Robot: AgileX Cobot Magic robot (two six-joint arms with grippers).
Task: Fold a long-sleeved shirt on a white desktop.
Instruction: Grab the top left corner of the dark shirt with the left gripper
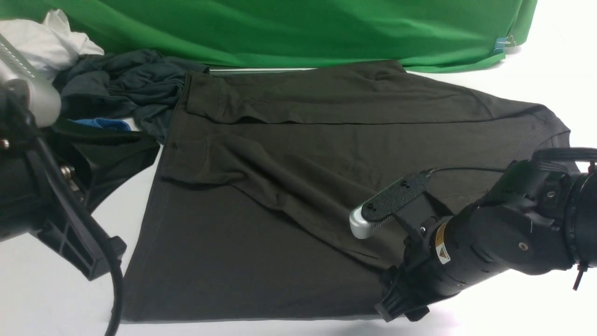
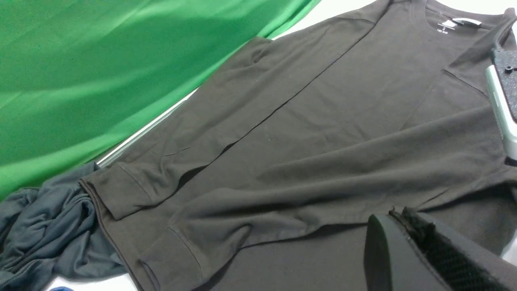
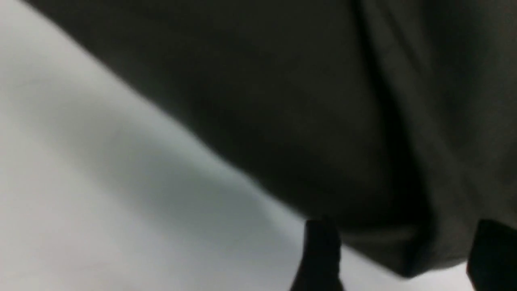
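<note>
Front: long-sleeved shirt point(image 1: 289, 186) spread flat on white desktop point(image 1: 46, 303), both sleeves folded across its body; right arm point(image 1: 489, 242) low at its near edge. Left wrist: left gripper point(image 2: 398, 220) closed, over the shirt. Right wrist — right gripper point(image 3: 406, 258) with fingers apart, blurred shirt edge between them.

The dark brownish-black long-sleeved shirt point(image 1: 289, 186) is lying flat on the white desktop point(image 1: 37, 308), both sleeves folded over its body, collar pointing toward three o'clock, hem toward nine o'clock.
</note>
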